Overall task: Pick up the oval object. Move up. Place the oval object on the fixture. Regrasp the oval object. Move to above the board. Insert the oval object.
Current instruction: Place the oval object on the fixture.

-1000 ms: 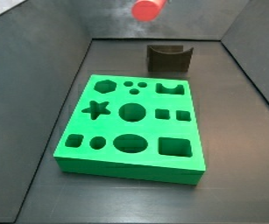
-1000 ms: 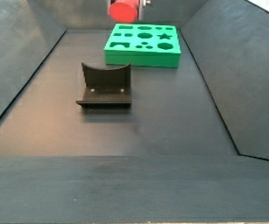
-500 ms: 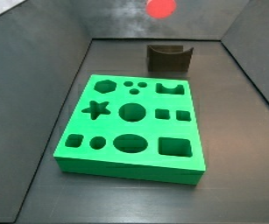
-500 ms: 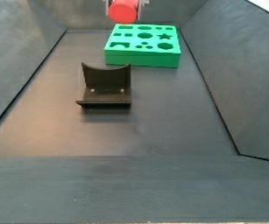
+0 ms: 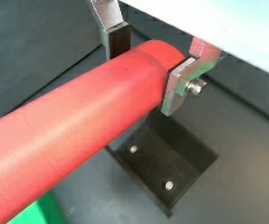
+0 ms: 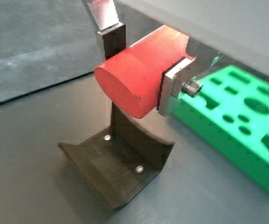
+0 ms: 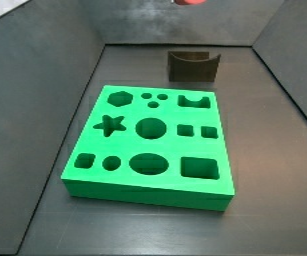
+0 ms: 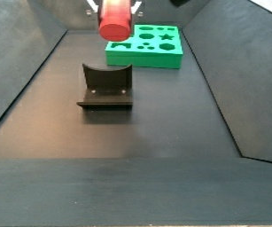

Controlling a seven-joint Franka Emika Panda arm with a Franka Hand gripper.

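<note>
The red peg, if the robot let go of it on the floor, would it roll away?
Probably. The oval object looks smooth and rounded along its length, so it would likely roll, though perhaps wobbly rather than straight. It looks stiff: it sticks out straight from the gripper without sagging. The notch in the fixture would likely keep it from rolling.

The gripper (image 6: 143, 66) holds the oval object (image 6: 143, 66) crosswise between its fingers (image 6: 179, 79), high above the fixture (image 6: 116, 166) directly below it; the board (image 6: 244, 118) lies beside the fixture, off to one side.
</note>
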